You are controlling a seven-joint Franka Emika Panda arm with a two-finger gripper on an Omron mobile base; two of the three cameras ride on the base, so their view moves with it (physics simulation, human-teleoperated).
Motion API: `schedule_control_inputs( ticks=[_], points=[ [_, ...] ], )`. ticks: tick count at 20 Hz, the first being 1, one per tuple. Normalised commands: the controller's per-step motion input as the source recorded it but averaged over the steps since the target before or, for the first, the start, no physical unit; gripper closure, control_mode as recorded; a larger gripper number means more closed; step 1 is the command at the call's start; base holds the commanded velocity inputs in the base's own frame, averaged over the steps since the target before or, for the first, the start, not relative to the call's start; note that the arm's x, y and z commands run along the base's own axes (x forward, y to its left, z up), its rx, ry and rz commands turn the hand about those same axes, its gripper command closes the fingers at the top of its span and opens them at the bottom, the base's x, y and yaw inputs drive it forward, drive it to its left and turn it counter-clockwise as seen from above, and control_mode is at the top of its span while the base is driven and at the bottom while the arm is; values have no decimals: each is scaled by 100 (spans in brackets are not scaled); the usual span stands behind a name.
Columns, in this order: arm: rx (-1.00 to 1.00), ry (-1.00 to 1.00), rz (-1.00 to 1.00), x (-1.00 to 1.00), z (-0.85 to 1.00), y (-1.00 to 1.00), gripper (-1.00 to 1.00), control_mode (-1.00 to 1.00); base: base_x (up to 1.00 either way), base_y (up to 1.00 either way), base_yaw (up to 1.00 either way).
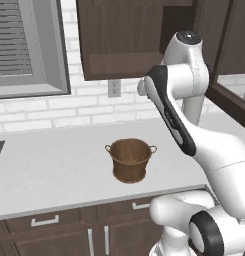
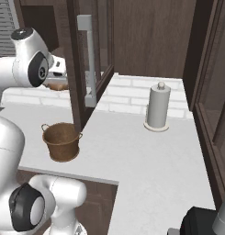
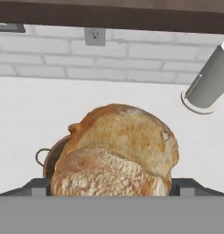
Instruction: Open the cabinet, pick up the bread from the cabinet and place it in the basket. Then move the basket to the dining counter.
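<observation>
The hand point(image 2: 59, 79) sits up by the open cabinet point(image 2: 86, 59), its 2 fingers spread wide and clamped on the bread point(image 3: 118, 153). The loaf hangs above the pale counter point(image 1: 54, 165). The brown basket point(image 1: 130, 160) stands below on that counter, with a paper towel roll point(image 2: 157, 109) well apart.

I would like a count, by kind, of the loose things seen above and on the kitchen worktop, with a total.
Bread: 1, at the claw
Basket: 1, on the worktop
Paper towel roll: 1, upright on the worktop
Total: 3
</observation>
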Motion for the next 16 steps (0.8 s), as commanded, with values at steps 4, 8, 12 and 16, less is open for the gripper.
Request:
schedule_control_inputs(
  ticks=[4, 8, 12, 16],
  points=[
    [0, 20, 0, -60, -67, 12, 100, -100, 0, 0, 0],
    [-1, 5, 0, -19, -73, 9, 100, -100, 0, 0, 0],
    [-4, 6, 1, 0, -70, 8, 100, -100, 0, 0, 0],
    [-2, 12, 0, 8, -79, 2, 100, -100, 0, 0, 0]
  ],
)
